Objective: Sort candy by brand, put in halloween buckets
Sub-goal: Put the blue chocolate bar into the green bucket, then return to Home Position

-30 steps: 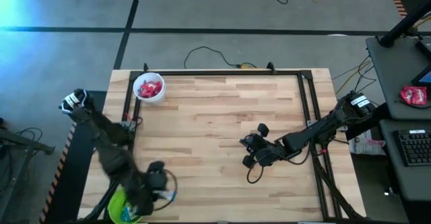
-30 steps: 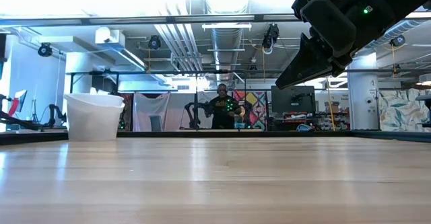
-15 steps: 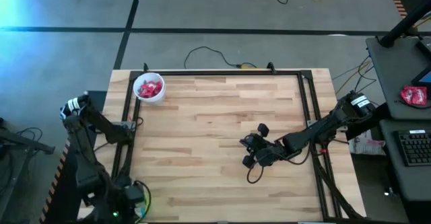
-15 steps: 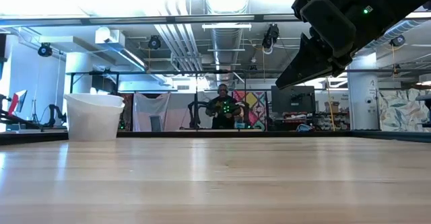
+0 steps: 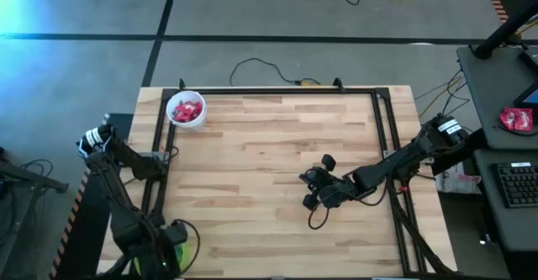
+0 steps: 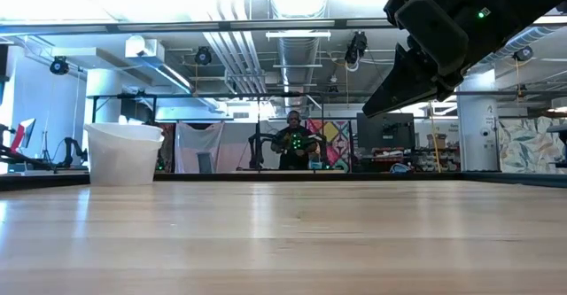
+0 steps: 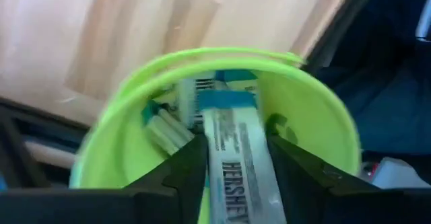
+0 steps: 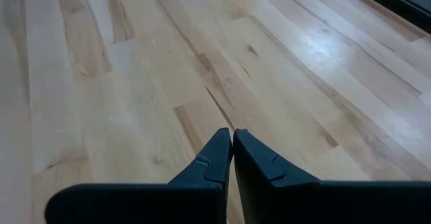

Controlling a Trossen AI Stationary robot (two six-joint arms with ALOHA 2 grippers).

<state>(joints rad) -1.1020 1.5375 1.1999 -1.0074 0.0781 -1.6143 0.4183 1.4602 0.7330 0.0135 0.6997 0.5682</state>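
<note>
I start at my left gripper (image 7: 232,167). In the left wrist view its two dark fingers (image 7: 176,173) stand a little apart with a long flat candy bar (image 7: 239,163) between them. The wrapper is glossy, white with a light blue end and dark letters. Each finger lies close along one side of the bar, but I cannot tell whether they press it or have let it loose. The bar hangs right over the mouth of the lime green bucket (image 7: 316,116), a round pail of smooth shiny plastic. Inside it I see more slim blue and white pieces (image 7: 165,126) lying against the wall.

From the high view this bucket (image 5: 187,248) is only a green edge at the near left corner of the table (image 5: 269,145), mostly hidden under the left arm, so only the wrist camera shows its contents.

My right gripper (image 8: 232,146) waits above the bare wood, right of the table's middle, its fingers closed together to a point and holding nothing. The planks are pale, with long grain and a soft shine.

The white bucket (image 5: 186,110) stands at the far left corner. The high view shows red candy (image 5: 186,109) inside; the low view shows only its matt white wall (image 6: 123,153). In the low view a person (image 6: 293,144) also stands far behind.
</note>
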